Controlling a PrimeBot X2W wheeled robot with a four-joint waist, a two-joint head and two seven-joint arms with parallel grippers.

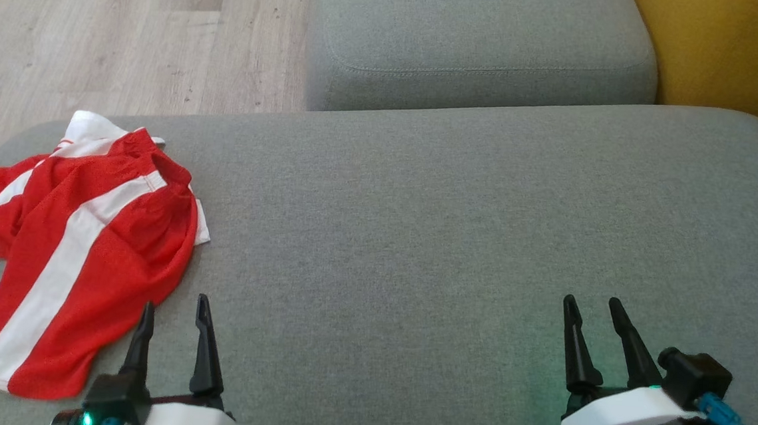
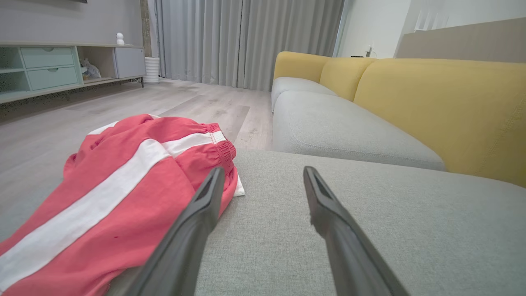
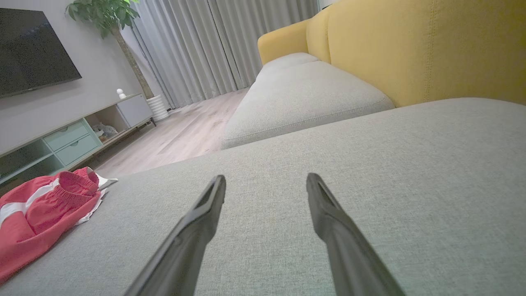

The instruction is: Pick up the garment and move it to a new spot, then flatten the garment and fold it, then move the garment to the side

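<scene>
The garment (image 1: 83,245) is a pair of red shorts with white side stripes, lying rumpled at the left end of the grey sofa seat (image 1: 417,242). My left gripper (image 1: 175,308) stands open just right of the garment's lower edge, holding nothing. In the left wrist view the garment (image 2: 115,193) lies to the left of my left gripper (image 2: 263,174), with the left finger overlapping its edge. My right gripper (image 1: 592,306) is open over bare cushion at the lower right. In the right wrist view the garment (image 3: 41,209) sits far left of my right gripper (image 3: 265,181).
A second grey seat cushion (image 1: 477,46) lies beyond, with yellow backrests (image 1: 737,57) to the right. Wooden floor (image 1: 98,26) lies past the seat's left edge. A TV cabinet (image 2: 61,70) and curtains (image 2: 246,41) stand across the room.
</scene>
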